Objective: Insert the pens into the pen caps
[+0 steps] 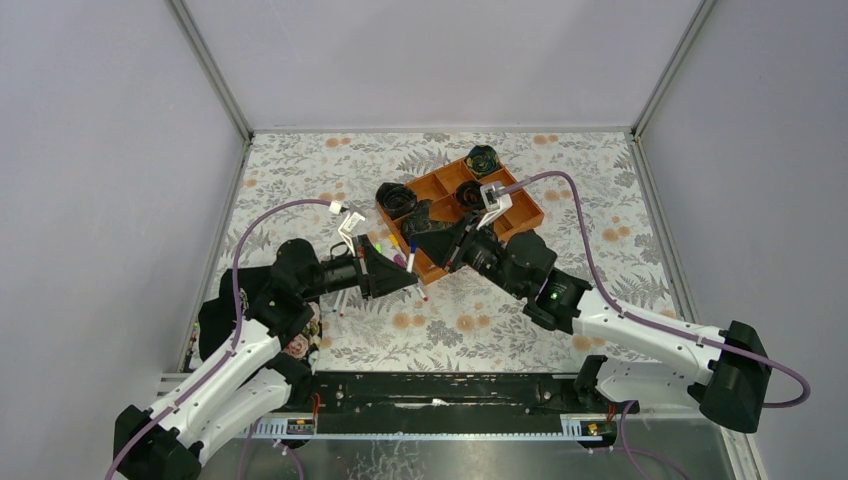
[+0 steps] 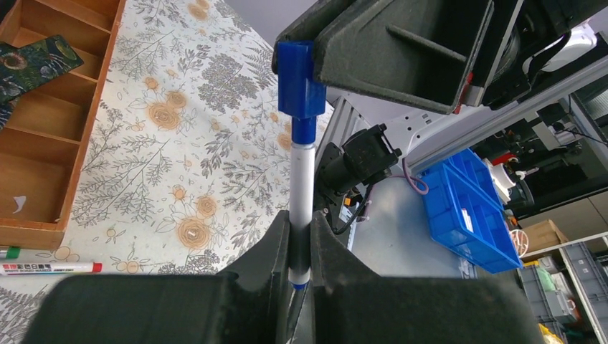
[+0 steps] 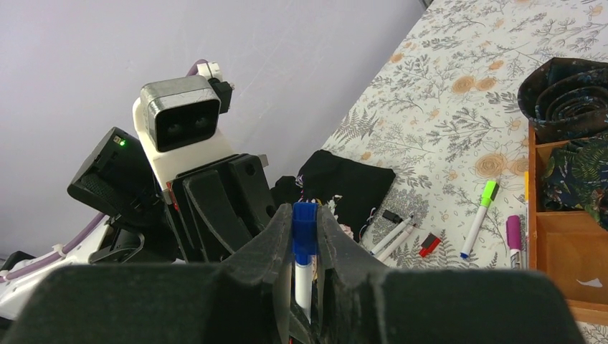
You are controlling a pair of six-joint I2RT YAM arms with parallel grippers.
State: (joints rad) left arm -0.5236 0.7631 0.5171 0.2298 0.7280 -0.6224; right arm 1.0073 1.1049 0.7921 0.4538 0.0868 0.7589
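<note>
The left claw (image 2: pixel 301 228) was clamped tight on a thin white-barrelled pen with a blue end (image 2: pixel 302 186). It held the pen in the air over the middle of the floral-patterned tabletop (image 2: pixel 179 143), just near-left of the orange wooden divided tray (image 2: pixel 36 179). The right claw (image 3: pixel 305 215), its jaws only slightly apart, pinched a short blue plastic cap (image 3: pixel 305 231). The pen's blue end sat in the cap's mouth. A green-capped white pen (image 3: pixel 479 218) lay on the tabletop left of the tray.

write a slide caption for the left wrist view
Left gripper holds a white-barrelled blue marker pen, tip at the mouth of a short blue plastic cap in the right gripper.
</note>
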